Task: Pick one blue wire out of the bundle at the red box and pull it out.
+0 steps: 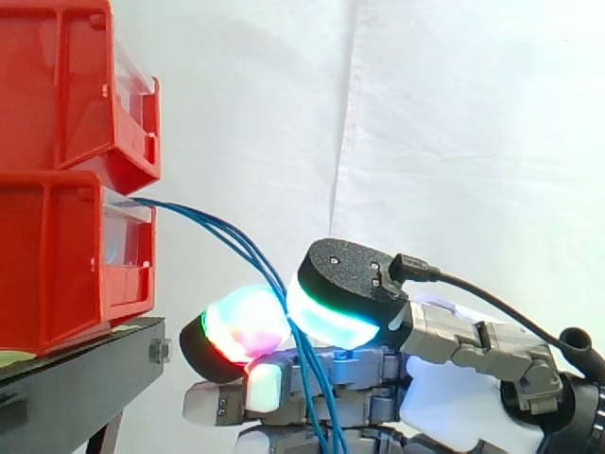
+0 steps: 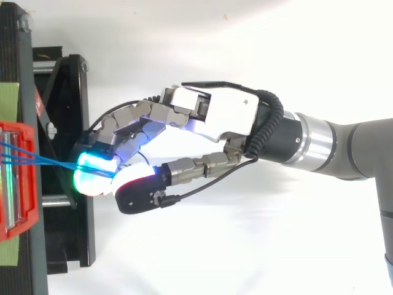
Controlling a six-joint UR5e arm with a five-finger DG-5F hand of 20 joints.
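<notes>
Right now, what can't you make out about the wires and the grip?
Side view: how many blue wires the hand pinches; its fingertips cover the contact.
Side view: the wires' lower ends, cut off by the bottom edge.
Top view: the wires' run past the fingertips, hidden beneath them.
Both views: the wires' start inside the red bin, hidden by its walls.

- The stacked red plastic bins (image 1: 57,142) run off the left edge in the side view, so a good chunk of them is cut off.
- The thin blue wires (image 1: 236,238) drop past the bottom edge there, so no idea where they end.
- The same edge chops the robot's hand (image 1: 444,397), and its lower fingers are mostly gone.
- From above, the glowing fingertips (image 2: 92,163) cover the pinch spot, so I can't tell how many wires are caught.
</notes>
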